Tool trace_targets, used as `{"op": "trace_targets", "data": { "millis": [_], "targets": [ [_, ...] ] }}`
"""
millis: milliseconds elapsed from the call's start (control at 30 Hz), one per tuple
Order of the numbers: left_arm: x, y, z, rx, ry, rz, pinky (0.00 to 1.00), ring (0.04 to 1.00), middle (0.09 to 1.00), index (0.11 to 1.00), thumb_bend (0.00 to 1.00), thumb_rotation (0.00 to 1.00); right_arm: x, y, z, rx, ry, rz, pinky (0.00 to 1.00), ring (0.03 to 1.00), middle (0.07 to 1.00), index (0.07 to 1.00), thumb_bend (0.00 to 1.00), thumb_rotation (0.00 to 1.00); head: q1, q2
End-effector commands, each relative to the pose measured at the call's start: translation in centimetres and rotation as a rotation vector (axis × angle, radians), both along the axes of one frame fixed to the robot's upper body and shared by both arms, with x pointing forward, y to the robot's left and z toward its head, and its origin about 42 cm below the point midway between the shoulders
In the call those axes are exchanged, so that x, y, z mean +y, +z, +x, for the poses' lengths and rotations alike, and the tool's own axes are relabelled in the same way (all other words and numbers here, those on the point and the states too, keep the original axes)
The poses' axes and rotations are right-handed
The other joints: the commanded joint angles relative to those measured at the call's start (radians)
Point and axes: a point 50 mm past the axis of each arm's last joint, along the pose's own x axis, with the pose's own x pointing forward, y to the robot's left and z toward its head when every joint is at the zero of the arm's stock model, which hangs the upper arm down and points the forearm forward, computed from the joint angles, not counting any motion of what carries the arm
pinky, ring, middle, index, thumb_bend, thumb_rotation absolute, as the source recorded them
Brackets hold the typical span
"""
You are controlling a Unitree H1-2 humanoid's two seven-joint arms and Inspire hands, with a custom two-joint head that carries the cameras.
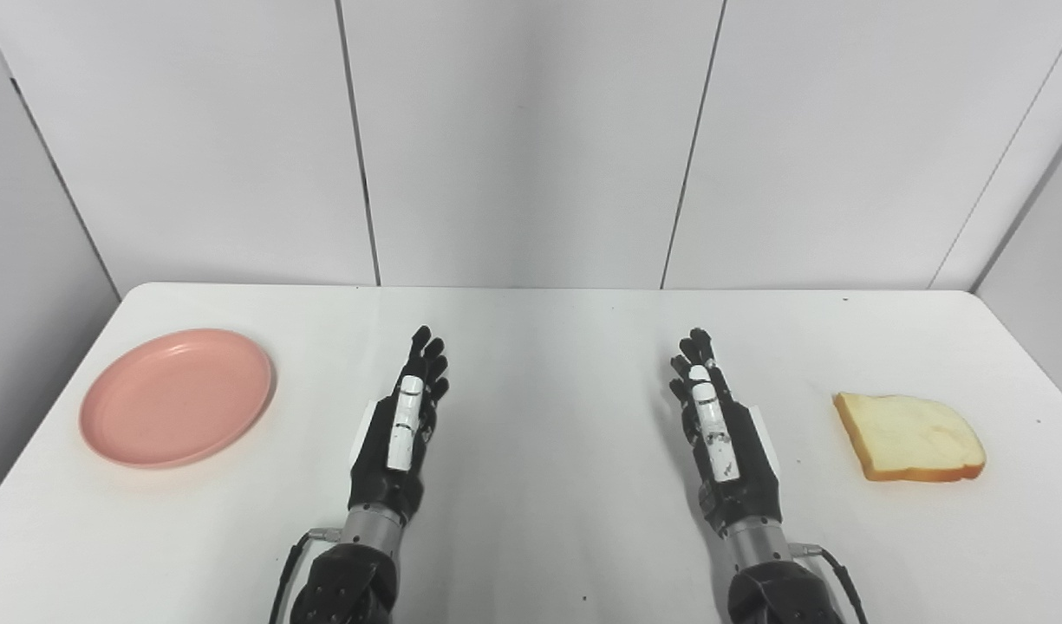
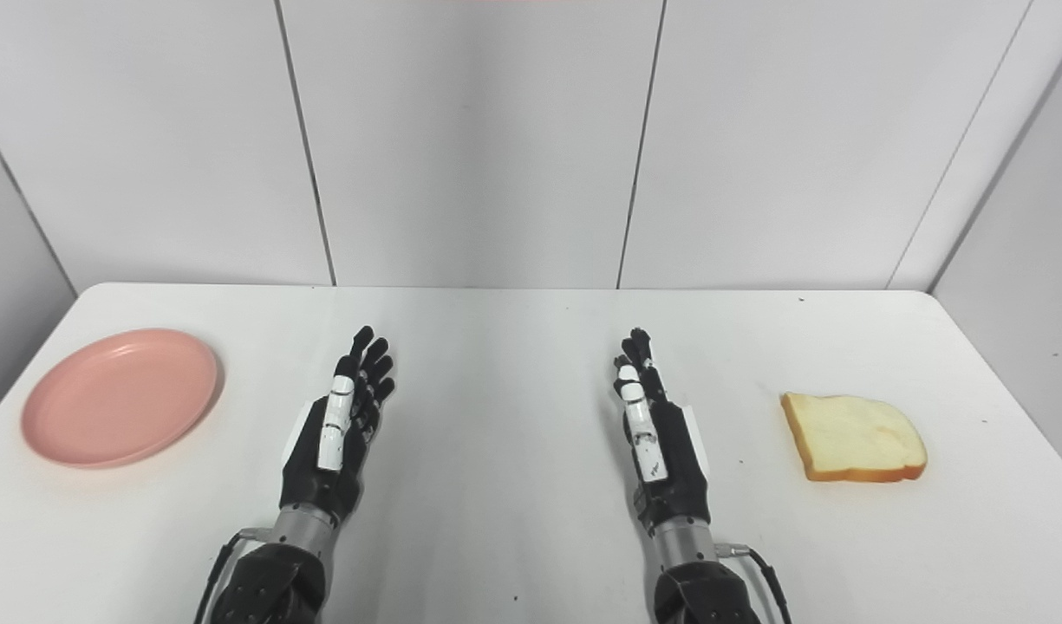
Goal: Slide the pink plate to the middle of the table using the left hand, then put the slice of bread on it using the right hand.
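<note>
white table [image 1: 531, 520]: pink plate [image 1: 177, 397] lies well left of left hand [image 1: 400, 433].

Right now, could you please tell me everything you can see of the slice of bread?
The slice of bread lies flat on the white table, near its right side. It has a pale cream face and a golden-brown crust along its edges, with one rounded end and squarer corners. It looks soft and whole. Nothing touches it but the table; the right hand lies apart from it, toward the middle.

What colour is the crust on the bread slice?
Golden-orange crust around a pale cream face on the bread slice; clearest in the left eye view.
</note>
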Motion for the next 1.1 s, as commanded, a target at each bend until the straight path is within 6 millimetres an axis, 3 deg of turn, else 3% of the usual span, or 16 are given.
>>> {"op": "trace_targets", "data": {
  "millis": [0, 133, 233, 400, 733, 1067],
  "targets": [
    [0.1, 1.5, 0.4, -0.048, -0.003, -0.007, 1.00, 1.000, 1.000, 1.000, 0.66, 1.00, 0.0, 1.6, 0.7, -0.049, 0.022, -0.009, 1.00, 0.991, 0.998, 1.000, 0.55, 0.91, 0.056, -0.015],
    [0.3, 2.5, 1.1, -0.052, 0.022, -0.015, 1.00, 1.000, 1.000, 1.000, 0.69, 1.00, -0.7, 1.4, 0.7, -0.050, 0.027, 0.013, 1.00, 0.996, 1.000, 1.000, 0.56, 0.88, 0.165, -0.046],
    [0.4, 2.9, 1.6, -0.063, 0.030, -0.029, 1.00, 1.000, 1.000, 1.000, 0.70, 0.99, -1.2, 1.3, 0.6, -0.041, 0.026, 0.011, 1.00, 1.000, 1.000, 1.000, 0.61, 0.86, 0.207, -0.059],
    [1.3, 4.2, 2.7, -0.077, 0.054, -0.054, 1.00, 1.000, 1.000, 1.000, 0.69, 1.00, -2.8, 0.9, 0.4, -0.041, 0.007, 0.001, 1.00, 1.000, 1.000, 1.000, 0.59, 0.90, 0.317, -0.098],
    [3.3, 5.6, 4.3, -0.092, 0.109, -0.071, 1.00, 1.000, 1.000, 1.000, 0.70, 1.00, -3.2, 1.3, 0.5, -0.030, 0.029, 0.008, 1.00, 1.000, 1.000, 1.000, 0.54, 0.92, 0.400, -0.145],
    [5.7, 6.8, 4.9, -0.097, 0.173, -0.139, 1.00, 0.996, 0.987, 0.969, 0.72, 1.00, -2.6, 1.0, 1.5, -0.048, 0.022, -0.006, 1.00, 1.000, 1.000, 1.000, 0.50, 0.97, 0.434, -0.187]
  ]
}}
